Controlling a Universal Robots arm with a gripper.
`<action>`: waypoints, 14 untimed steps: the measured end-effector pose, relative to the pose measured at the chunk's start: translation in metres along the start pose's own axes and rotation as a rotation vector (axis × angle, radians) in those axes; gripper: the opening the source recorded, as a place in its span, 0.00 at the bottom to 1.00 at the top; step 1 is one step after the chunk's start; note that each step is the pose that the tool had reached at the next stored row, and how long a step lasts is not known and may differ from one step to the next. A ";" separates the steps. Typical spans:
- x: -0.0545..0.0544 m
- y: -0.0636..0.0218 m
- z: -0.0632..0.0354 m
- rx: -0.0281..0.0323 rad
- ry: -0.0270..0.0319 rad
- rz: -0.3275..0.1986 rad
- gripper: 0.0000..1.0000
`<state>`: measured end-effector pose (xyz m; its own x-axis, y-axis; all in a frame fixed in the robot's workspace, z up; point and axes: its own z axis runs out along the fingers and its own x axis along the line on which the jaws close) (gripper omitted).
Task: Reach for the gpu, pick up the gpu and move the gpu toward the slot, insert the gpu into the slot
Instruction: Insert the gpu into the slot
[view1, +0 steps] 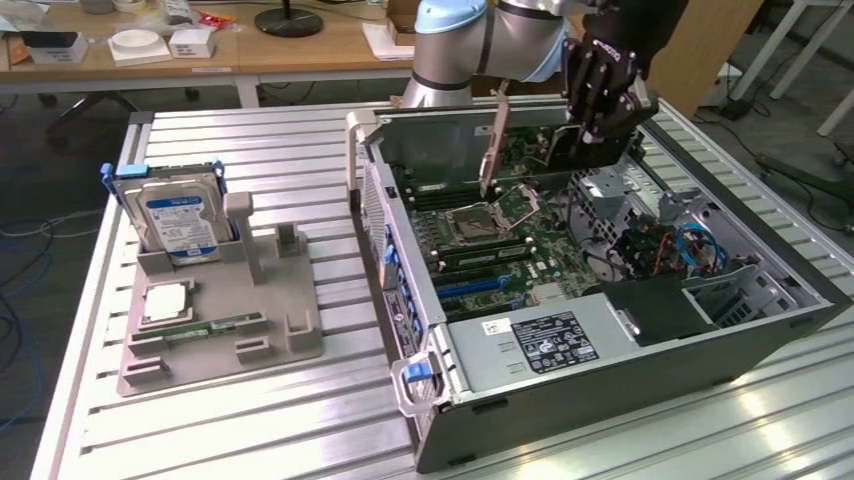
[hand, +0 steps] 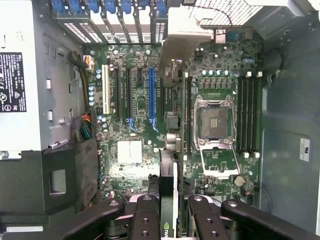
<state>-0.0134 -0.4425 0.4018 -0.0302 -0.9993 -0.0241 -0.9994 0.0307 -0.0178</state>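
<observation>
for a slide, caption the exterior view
black robot claw holds the thin dark gpu card with a silvery metal edge above the green motherboard inside the open grey computer case

Counter (view1: 240, 425): ribbed silvery metal. Borne directly upon it: one grey parts stand (view1: 300, 290), at the exterior view's left; one opened computer case (view1: 627, 378), set beside it.

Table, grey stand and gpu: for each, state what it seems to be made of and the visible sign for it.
Table: likely aluminium; silvery ribbed slats with a dull sheen.
Grey stand: probably plastic, matte; blocky moulded or printed shapes, no glare.
Gpu, held in the pincer: dark card, seemingly circuit board, with a bare silvery metal bracket.
</observation>
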 end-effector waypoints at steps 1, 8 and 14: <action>0.001 0.0001 0.0014 0.0000 0.0002 0.000 0.27; 0.013 -0.0002 0.0126 -0.0003 0.0002 0.000 0.27; 0.021 -0.0001 0.0230 -0.0022 0.0001 0.000 0.27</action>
<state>-0.0135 -0.4633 0.3782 -0.0305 -0.9992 -0.0240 -0.9994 0.0309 -0.0156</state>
